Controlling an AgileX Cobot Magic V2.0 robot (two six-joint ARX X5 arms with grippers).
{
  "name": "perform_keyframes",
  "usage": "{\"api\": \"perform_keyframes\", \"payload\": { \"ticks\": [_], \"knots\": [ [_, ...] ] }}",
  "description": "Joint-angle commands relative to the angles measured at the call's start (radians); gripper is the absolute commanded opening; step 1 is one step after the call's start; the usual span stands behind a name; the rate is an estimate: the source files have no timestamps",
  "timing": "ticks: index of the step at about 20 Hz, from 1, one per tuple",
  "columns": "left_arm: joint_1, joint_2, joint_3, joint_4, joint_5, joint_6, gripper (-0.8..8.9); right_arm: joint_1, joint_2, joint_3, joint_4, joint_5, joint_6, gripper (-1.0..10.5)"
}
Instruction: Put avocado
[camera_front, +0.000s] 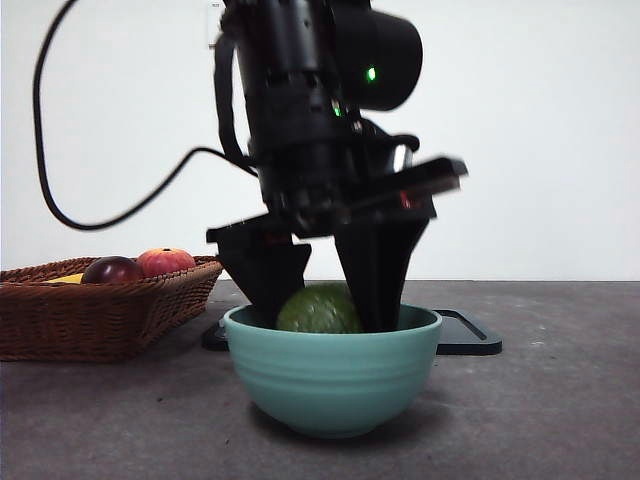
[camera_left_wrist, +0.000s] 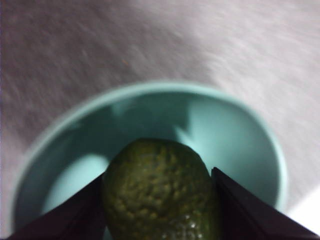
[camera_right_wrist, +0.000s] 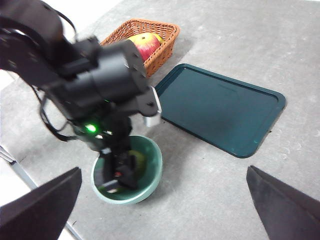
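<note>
— Left claw (camera_front: 322, 300) — what's it got?
— My jaws pinch one avocado (camera_left_wrist: 160, 192) inside the single teal bowl (camera_front: 332, 385). Right claw (camera_right_wrist: 165, 210) hangs spread wide, empty.
— Anything only that side shows?
— One dark tray (camera_right_wrist: 220, 107) on the table (camera_right_wrist: 225, 200); the front shows three fruits in one basket (camera_front: 100, 315).

The avocado (camera_left_wrist: 160, 192) has a dull, pebbly skin, the teal bowl (camera_front: 333, 375) looks like smooth, softly glazed ceramic with faint ridges, the basket (camera_front: 100, 310) at the left of the front view is woven brown wicker, and the grey tabletop (camera_front: 540, 420) is matt and slightly grainy.
</note>
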Motion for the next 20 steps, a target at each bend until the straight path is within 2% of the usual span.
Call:
{"api": "perform_keyframes", "payload": {
  "ticks": [1, 9, 10, 12, 13, 15, 17, 20],
  "knots": [
    [-0.011, 0.034, 0.016, 0.024, -0.006, 0.005, 1.77, 0.005, 0.003, 0.013, 0.010, -0.002, -0.005, 6.0],
    [-0.011, 0.042, 0.016, 0.042, -0.008, 0.013, 1.91, 0.005, 0.003, 0.013, 0.010, -0.002, -0.005, 6.0],
    [-0.011, 0.042, 0.016, 0.042, -0.008, 0.013, 2.25, 0.005, 0.003, 0.013, 0.010, -0.002, -0.005, 6.0],
    [-0.011, 0.042, 0.016, 0.041, -0.008, 0.013, 3.83, 0.005, 0.003, 0.013, 0.010, -0.002, -0.005, 6.0],
    [-0.011, 0.042, 0.016, 0.041, -0.008, 0.013, 4.16, 0.005, 0.003, 0.013, 0.010, -0.002, -0.005, 6.0],
    [-0.010, 0.041, 0.021, 0.037, -0.008, 0.028, 4.20, 0.005, 0.003, 0.013, 0.010, -0.002, -0.005, 6.0],
    [-0.010, 0.039, 0.050, -0.011, -0.008, 0.031, 4.95, 0.005, 0.003, 0.013, 0.010, -0.002, -0.005, 6.0],
    [-0.010, 0.018, 0.121, -0.076, -0.008, 0.039, 5.05, 0.005, 0.003, 0.013, 0.010, -0.002, -0.005, 6.0]
  ]
}}
